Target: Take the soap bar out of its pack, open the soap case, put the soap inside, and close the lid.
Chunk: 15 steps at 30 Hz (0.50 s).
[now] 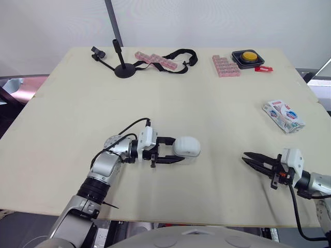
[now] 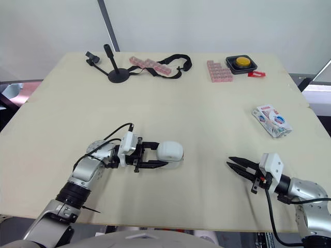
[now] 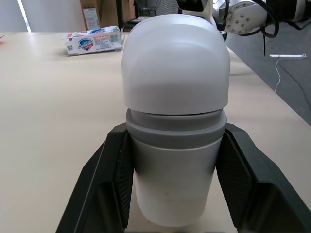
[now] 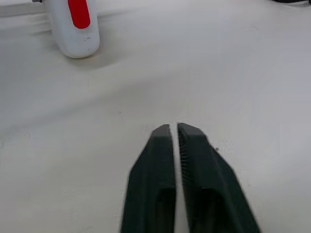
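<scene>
White-and-grey soap case (image 1: 186,146) on table (image 1: 181,93), clamped between 2 fingers of left gripper (image 1: 177,150). Right gripper (image 1: 244,157) well right of case, fingers nearly closed, empty. Soap pack (image 1: 283,115) farther right of case, toward table's back.

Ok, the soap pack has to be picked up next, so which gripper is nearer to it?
Right. The right gripper lies near the soap pack, on its robot side; the left gripper is far to its left, jaws around the soap case.

A pale wooden table (image 1: 72,119) stands before a plain white wall (image 1: 217,20).
</scene>
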Tool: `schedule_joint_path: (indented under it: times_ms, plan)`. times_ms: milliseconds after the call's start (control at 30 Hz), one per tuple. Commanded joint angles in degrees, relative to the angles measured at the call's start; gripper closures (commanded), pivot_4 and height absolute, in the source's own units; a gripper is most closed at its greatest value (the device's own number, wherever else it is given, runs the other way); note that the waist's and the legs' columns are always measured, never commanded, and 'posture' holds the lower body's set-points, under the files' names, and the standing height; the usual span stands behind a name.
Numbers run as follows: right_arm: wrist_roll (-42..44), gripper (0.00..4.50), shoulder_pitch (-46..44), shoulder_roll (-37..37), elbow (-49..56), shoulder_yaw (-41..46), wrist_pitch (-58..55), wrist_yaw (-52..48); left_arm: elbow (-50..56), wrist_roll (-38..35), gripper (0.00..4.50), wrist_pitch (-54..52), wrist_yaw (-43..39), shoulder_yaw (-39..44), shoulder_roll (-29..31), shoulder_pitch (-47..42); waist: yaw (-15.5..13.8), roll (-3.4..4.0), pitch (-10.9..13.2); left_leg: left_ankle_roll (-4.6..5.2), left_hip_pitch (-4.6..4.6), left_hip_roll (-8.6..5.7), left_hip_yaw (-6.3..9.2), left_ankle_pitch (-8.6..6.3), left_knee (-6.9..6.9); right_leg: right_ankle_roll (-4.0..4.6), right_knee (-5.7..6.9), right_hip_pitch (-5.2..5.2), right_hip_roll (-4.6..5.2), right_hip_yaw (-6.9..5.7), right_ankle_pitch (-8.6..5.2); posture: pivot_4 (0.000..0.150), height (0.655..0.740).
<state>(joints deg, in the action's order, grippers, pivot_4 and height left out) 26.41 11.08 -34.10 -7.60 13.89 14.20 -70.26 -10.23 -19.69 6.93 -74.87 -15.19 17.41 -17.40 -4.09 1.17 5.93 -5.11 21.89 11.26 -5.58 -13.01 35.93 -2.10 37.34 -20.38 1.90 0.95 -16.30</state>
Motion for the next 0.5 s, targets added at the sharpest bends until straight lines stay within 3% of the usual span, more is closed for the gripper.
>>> schedule_joint_path:
  times_ms: [33,500]
  plan:
    - [2.6,4.46,-2.2,-0.4,4.3,-0.2,-1.1,-0.5,0.8,0.1,2.61,0.2,-0.1,0.2,0.6,-0.1,0.0,0.00,0.0,0.00,0.00,0.00,0.00,0.00,0.00,0.00,0.00,0.00,0.00,0.00,0.00,0.150,0.7400]
    - [11.5,4.46,-20.1,-0.8,32.7,-12.2,-25.9,9.1,0.2,0.2,2.61,0.4,-0.1,0.3,0.3,-0.8,-0.3,0.00,0.0,-0.19,-0.29,0.00,0.05,0.14,-0.02,-0.01,-0.03,0.00,-0.06,-0.01,0.01,0.150,0.7400]
